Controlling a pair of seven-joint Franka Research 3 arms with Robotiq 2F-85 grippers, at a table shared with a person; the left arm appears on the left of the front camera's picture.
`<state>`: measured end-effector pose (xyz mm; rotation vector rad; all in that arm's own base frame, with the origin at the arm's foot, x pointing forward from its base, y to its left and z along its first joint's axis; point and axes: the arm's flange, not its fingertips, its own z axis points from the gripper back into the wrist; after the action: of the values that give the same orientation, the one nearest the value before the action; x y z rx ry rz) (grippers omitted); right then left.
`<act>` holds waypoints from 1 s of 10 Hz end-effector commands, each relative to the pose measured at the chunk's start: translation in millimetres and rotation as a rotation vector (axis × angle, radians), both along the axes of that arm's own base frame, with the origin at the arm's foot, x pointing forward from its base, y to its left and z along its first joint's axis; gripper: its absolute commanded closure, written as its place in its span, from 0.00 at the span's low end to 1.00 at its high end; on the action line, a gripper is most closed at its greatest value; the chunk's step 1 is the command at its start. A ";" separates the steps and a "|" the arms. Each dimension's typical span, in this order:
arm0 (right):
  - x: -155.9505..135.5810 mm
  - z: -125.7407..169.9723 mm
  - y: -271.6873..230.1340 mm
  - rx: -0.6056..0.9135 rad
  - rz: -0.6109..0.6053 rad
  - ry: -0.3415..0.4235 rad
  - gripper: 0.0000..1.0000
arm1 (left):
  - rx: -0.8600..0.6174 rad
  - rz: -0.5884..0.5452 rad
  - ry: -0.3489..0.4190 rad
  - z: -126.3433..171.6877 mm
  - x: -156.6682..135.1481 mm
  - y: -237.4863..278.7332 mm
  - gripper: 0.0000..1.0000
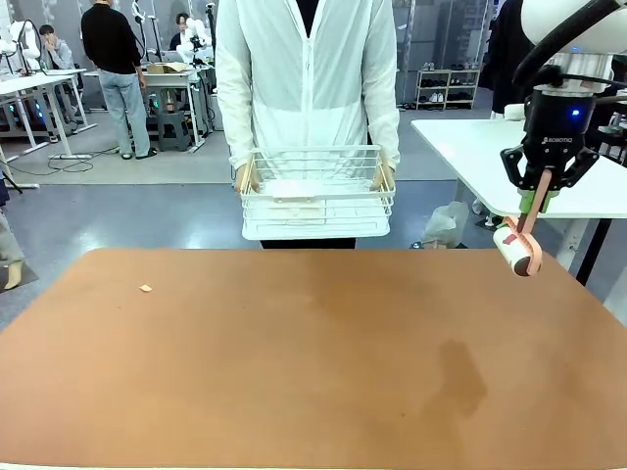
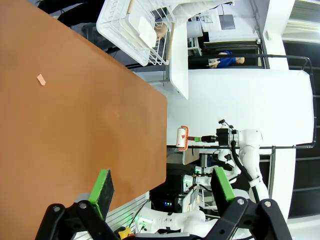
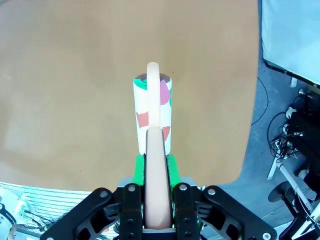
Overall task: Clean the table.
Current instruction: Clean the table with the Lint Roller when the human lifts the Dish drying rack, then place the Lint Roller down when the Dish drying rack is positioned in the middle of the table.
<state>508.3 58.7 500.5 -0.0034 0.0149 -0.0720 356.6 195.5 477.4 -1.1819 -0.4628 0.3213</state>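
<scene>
Table [image 1: 294,372] fills the front view, with a small scrap [image 1: 145,288] at its far left. The right pincer [image 1: 534,201] points down above the far right corner, pinching the pink handle of a lint roller [image 1: 517,252]. The right wrist view adds coloured bits stuck on the roll. The left wrist view shows the left pincer [image 2: 163,186] spread. A person holds a white basket [image 1: 315,230] beyond the table.

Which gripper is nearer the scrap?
Left, likely. The left gripper hovers above the table with the scrap ahead; the right gripper, shut on a roller, hangs at the table's far right corner.
</scene>
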 end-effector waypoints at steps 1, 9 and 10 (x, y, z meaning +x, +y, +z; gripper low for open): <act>1.8 3.5 0.7 -0.012 -0.007 0.010 0.79 | -0.019 -0.006 -0.018 1.8 -1.7 1.6 0.00; 1.8 3.5 0.7 -0.012 -0.007 0.010 0.79 | -0.019 -0.006 -0.018 1.8 -1.7 1.6 0.00; 1.8 3.5 0.7 -0.012 -0.007 0.010 0.79 | -0.019 -0.006 -0.018 1.8 -1.7 1.6 0.00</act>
<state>508.7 58.2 500.2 -0.0045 0.0161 -0.0734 356.6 195.5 477.4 -1.1819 -0.4627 0.3212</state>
